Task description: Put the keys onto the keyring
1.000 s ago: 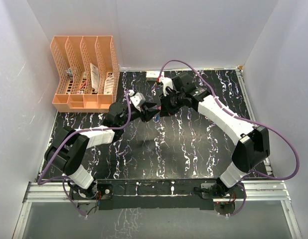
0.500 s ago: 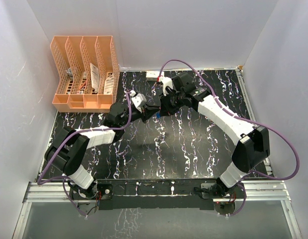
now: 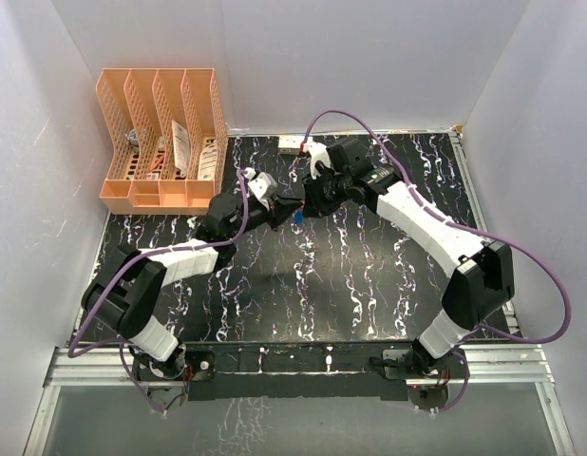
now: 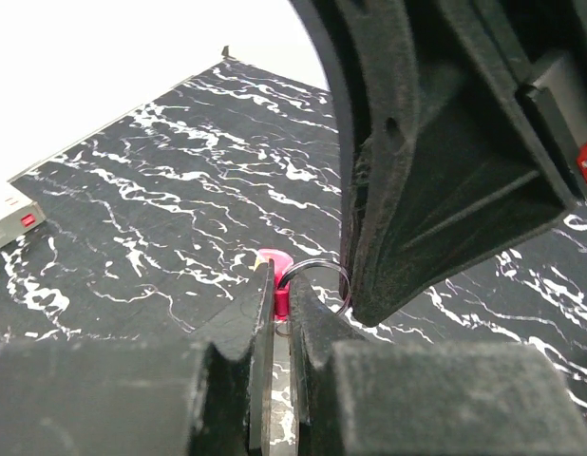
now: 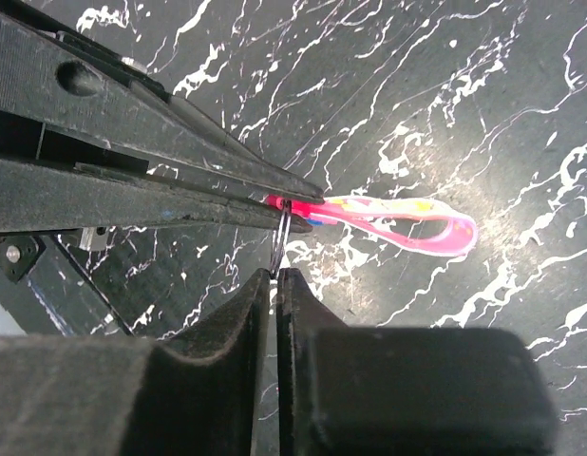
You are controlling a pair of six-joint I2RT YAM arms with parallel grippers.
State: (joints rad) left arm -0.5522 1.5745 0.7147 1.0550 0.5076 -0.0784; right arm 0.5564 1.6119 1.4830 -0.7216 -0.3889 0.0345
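Currently left gripper [image 4: 279, 294] clamped on keyring [image 5: 346, 206] strap end; right gripper [image 5: 275, 275] pinched shut on thin ring [image 5: 283, 237]; both right of orange rack [image 3: 160, 133].

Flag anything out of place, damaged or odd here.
Nothing stands out. The left pincer pinches the pink-red strap keyring at its strap end, and the right pincer pinches its thin metal ring. Nothing looks spilled, damaged or askew.
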